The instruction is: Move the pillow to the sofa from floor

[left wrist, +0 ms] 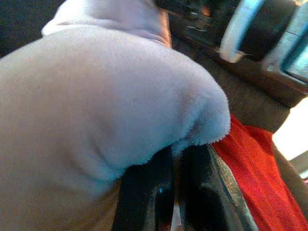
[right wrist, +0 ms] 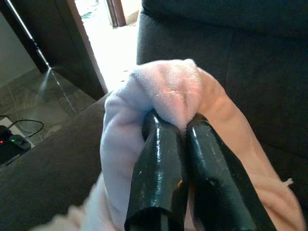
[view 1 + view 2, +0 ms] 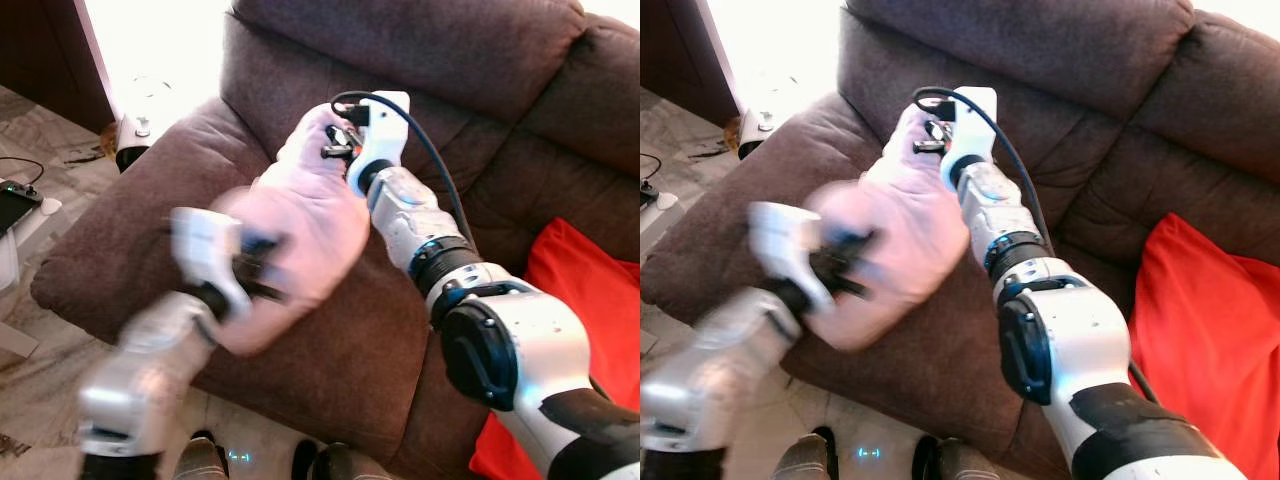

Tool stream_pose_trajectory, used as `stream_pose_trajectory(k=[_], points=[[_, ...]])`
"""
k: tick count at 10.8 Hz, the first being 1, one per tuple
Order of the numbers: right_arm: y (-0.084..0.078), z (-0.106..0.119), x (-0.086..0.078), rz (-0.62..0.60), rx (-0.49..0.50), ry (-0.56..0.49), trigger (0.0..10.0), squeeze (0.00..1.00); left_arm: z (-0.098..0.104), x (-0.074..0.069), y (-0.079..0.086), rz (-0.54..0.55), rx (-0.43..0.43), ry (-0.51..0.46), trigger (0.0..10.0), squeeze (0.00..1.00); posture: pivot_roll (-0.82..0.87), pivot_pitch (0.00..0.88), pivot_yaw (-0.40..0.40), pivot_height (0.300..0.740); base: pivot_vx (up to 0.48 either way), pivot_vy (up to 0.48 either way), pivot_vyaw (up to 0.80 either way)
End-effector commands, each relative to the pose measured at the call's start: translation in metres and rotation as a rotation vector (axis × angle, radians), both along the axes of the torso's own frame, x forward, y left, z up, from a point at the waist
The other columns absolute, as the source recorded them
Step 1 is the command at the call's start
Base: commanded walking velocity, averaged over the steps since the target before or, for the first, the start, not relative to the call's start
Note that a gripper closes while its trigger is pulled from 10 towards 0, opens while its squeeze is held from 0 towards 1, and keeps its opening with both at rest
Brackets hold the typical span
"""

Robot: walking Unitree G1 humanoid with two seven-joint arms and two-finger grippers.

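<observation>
- The pink pillow (image 3: 300,240) is held above the seat of the brown sofa (image 3: 130,230), stretched between the two tools and clear of the floor.
- The right tool (image 2: 173,130) is closed on a pinched fold at the pillow's far corner, near the sofa's backrest; its two black fingers (image 2: 159,163) are seen pressed close together with plush bunched between them.
- The left tool (image 1: 180,159) is clamped narrowly on the near edge of the pillow, where a fleecy lip is nipped between its fingers (image 1: 144,192); this arm is blurred in the head views.
- The pillow is judged to be light, soft and floppy: it sags and folds around each grip instead of keeping a flat shape. Nothing fragile is suggested, and the plush surface should not slip easily.
- Corners or edge seams are judged the best places to be gripped, as is done now, since the middle would only bulge away.
- The long axis runs from the near lower left up to the far right, toward the backrest.
- A red cushion (image 3: 1210,320) is seen on the robot's right side of the sofa.
</observation>
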State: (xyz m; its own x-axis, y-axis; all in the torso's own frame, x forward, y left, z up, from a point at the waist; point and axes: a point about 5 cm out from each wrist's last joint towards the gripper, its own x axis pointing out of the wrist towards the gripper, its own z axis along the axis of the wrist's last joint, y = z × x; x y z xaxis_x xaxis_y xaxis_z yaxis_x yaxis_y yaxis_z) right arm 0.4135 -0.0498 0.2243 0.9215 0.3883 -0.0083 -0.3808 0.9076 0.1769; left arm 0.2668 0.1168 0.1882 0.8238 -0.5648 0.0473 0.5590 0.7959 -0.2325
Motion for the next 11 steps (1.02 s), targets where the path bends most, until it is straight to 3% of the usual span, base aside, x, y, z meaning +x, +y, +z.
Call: stream_pose_trajectory(k=[1, 5, 9, 10, 11], points=[[0.015, 0.002, -0.003, 0.058, -0.003, 0.002, 10.0, 0.00, 0.021, -0.002, -0.010, -0.051, -0.024, -0.109, 10.0, 0.00, 0.21, 0.193, -0.247, 0.740, 0.000, 0.000, 0.00], [0.017, 0.002, -0.004, 0.064, 0.006, 0.007, 10.0, 0.00, 0.021, -0.003, 0.000, -0.031, -0.008, -0.106, 10.0, 0.00, 0.22, 0.196, -0.251, 0.740, 0.000, 0.000, 0.00], [0.033, -0.001, -0.009, 0.142, 0.007, 0.013, 10.0, 0.00, 0.021, -0.007, 0.002, -0.027, 0.000, -0.105, 10.0, 0.00, 0.23, 0.198, -0.261, 0.740, 0.000, 0.000, 0.00], [0.033, -0.003, -0.010, 0.145, 0.005, 0.020, 10.0, 1.00, 0.019, -0.007, 0.001, -0.031, 0.001, -0.100, 10.0, 0.00, 0.22, 0.200, -0.261, 0.740, 0.000, 0.000, 0.00], [0.032, -0.003, -0.009, 0.139, -0.005, 0.016, 10.0, 1.00, 0.019, -0.007, 0.000, -0.033, 0.001, -0.099, 10.0, 0.00, 0.22, 0.200, -0.261, 0.740, 0.000, 0.000, 0.00]])
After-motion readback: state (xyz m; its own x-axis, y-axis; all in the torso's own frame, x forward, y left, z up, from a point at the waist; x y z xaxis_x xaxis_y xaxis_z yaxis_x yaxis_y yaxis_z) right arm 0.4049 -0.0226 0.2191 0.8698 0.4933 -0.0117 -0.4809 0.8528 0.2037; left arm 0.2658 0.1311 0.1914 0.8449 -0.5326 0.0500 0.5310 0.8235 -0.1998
